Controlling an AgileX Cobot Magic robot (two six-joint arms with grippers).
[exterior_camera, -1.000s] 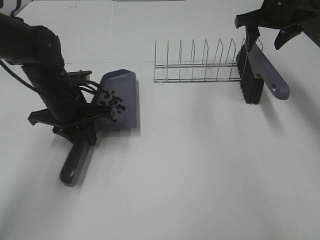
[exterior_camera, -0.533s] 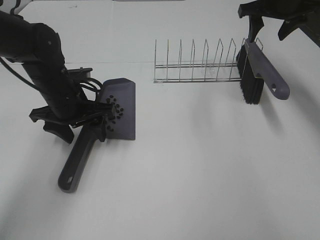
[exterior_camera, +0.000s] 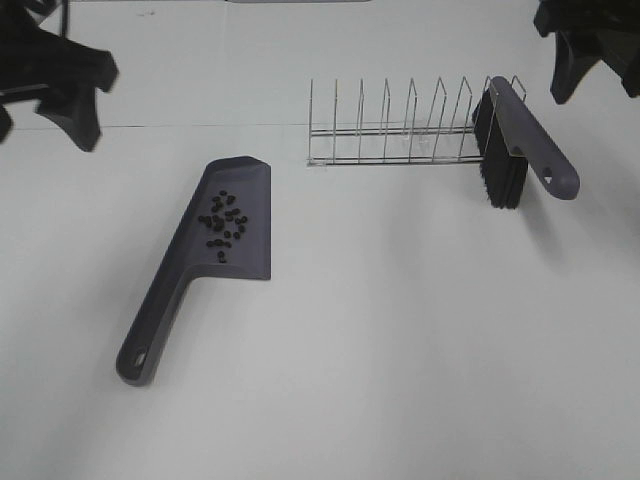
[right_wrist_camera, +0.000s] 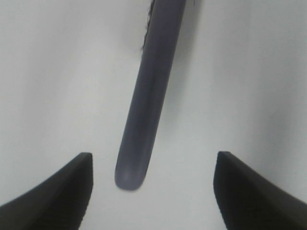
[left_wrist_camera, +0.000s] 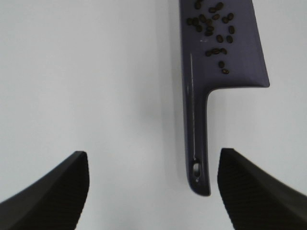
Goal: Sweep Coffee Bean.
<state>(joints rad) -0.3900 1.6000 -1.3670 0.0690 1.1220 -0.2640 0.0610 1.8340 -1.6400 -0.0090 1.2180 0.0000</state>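
The grey dustpan (exterior_camera: 250, 195) lies flat on the white table, its handle pointing toward the near left. The coffee beans (exterior_camera: 225, 218) sit in a loose cluster on its pan. My left gripper (exterior_camera: 45, 110) is open and empty, raised at the far left, well clear of the dustpan. The left wrist view shows the dustpan (left_wrist_camera: 240, 57) with the beans (left_wrist_camera: 213, 24) ahead of the open gripper (left_wrist_camera: 153, 191). The grey brush (exterior_camera: 512, 135) leans against the rack's right end. My right gripper (exterior_camera: 598, 75) is open and empty above it; the brush handle (right_wrist_camera: 148, 96) shows in the right wrist view.
A wire dish rack (exterior_camera: 390, 135) stands at the back middle of the table, with the brush's black bristles (exterior_camera: 500, 175) at its right end.
My left gripper has let go of the dustpan handle and pulled up and away to the far left. The dustpan now lies flat with the beans in it. The right gripper has drawn back further.
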